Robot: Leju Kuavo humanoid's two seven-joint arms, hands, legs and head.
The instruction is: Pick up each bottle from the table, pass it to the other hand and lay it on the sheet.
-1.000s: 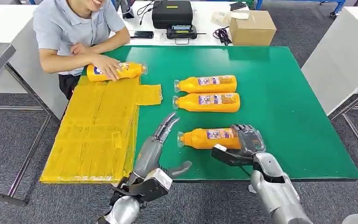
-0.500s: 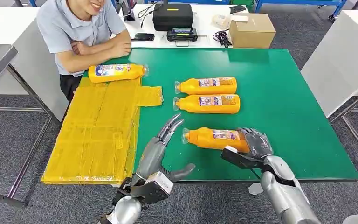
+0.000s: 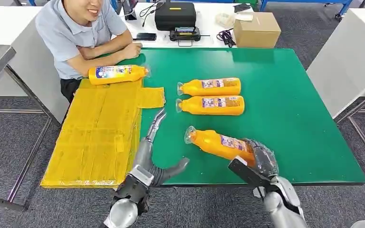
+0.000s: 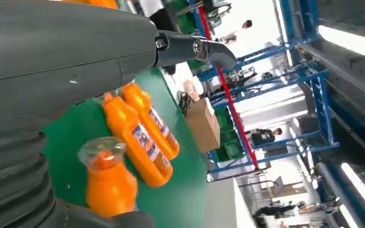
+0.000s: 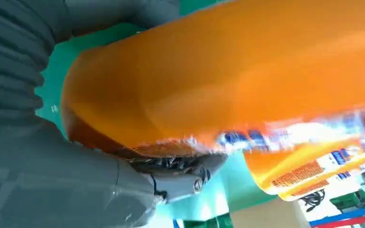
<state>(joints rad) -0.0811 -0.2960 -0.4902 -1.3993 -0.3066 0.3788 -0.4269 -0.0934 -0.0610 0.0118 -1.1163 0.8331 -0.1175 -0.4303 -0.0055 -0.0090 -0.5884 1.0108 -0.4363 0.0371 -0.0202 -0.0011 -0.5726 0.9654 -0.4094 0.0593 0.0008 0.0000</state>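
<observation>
My right hand point(image 3: 259, 159) grips the base end of an orange bottle point(image 3: 218, 144) and holds it tilted over the green table point(image 3: 285, 99), clear cap pointing toward my left hand. The same held bottle point(image 5: 247, 85) fills the right wrist view, and it appears as the nearest bottle point(image 4: 107, 183) in the left wrist view. My left hand point(image 3: 154, 149) is open just left of the cap, fingers stretched forward and thumb spread. Two more orange bottles point(image 3: 210, 87) point(image 3: 211, 105) lie side by side farther back. A fourth bottle point(image 3: 116, 73) lies at the far end of the yellow sheet point(image 3: 100, 130).
A person point(image 3: 83, 33) in a grey shirt sits at the table's far left corner, forearms resting by the sheet's far end. Behind the green table stand a black case point(image 3: 176, 14) and a cardboard box point(image 3: 256, 28). A white table point(image 3: 351, 57) stands to the right.
My right hand has lifted its bottle off the table and tilted it. My left hand has turned a little. The person's hand has left the bottle on the sheet.
</observation>
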